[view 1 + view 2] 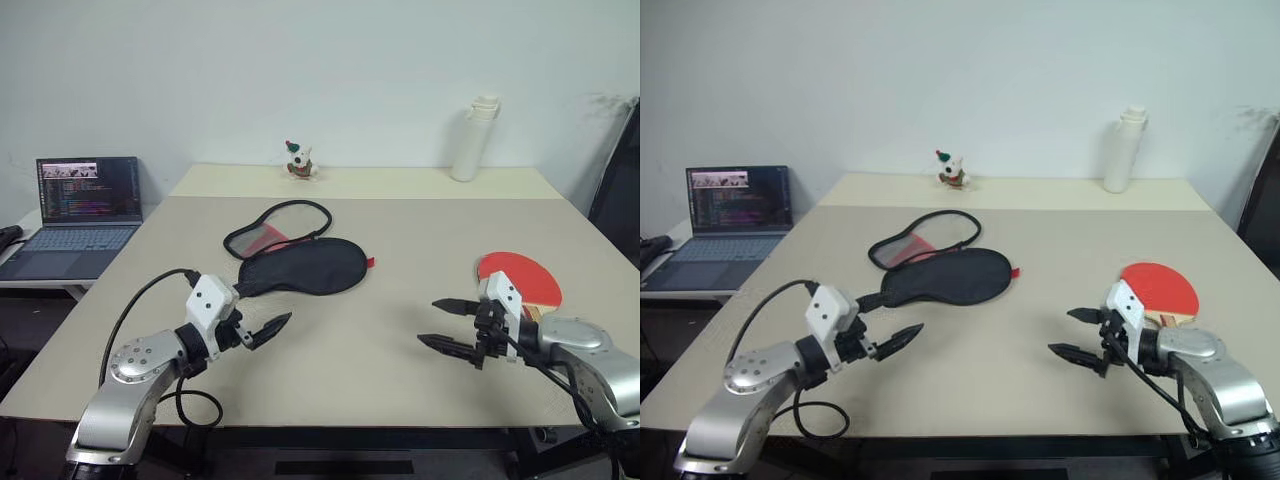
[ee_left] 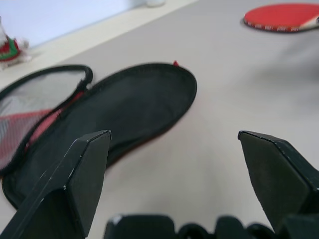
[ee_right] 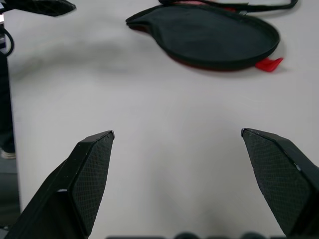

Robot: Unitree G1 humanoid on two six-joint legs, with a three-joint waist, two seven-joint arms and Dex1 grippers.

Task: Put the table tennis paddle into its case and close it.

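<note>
Case: I saw the black paddle-shaped fabric case (image 1: 300,265) lying unzipped mid-surface, mesh flap folded back.
Paddle: the round red rubber-faced table tennis paddle (image 1: 518,275) lay flat beside my right end effector (image 1: 452,325).
End effectors: right and left end effector (image 1: 268,330) both wide, empty, above the beige surface (image 1: 400,230).

no readable text, laptop (image 1: 88,205) screen lines too small to read

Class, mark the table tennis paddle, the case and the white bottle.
table tennis paddle (image 1: 1160,288), right eye view, red rubber face.
case (image 1: 305,265), left eye view, black fabric body.
white bottle (image 1: 474,140), left eye view, its body.
</note>
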